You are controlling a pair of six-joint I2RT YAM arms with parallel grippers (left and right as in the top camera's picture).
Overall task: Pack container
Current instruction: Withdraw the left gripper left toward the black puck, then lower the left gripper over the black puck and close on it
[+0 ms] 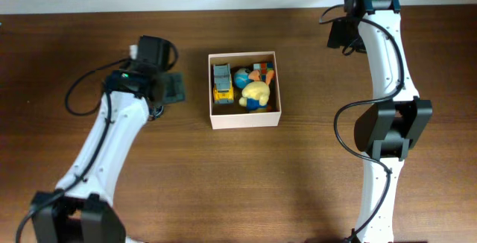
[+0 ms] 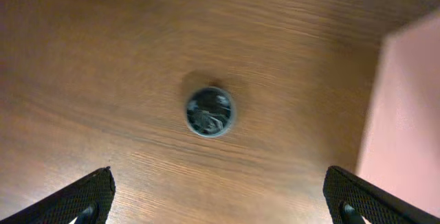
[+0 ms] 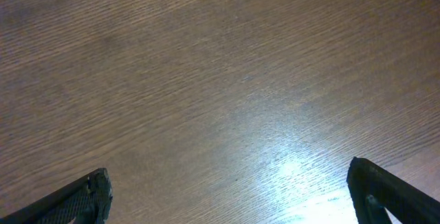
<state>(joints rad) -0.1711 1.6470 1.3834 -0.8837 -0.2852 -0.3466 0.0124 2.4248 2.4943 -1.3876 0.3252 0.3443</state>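
A square cream cardboard container stands open-topped on a brown wooden table, near the middle and a little toward the far edge. Inside it lie several small toys, packed close: a yellow truck along the left wall, a blue ball beside it, a yellow soft toy toward the near right, and orange and teal blocks at the far right.

The left arm's fingers hang just left of the container, spread wide and holding nothing. The left wrist view shows a small, dark, round disc lying flat on the table ahead of them, with the container's outer wall close by on the right. The right arm's fingers hang near the far right corner, also wide open and empty, over bare wood.

Packing looks well along, and the disc seems to be the next piece. Picking it up would call for lowering the left fingers around it, closing on its low edge, then lifting it over the container's thin wall without nudging the box.
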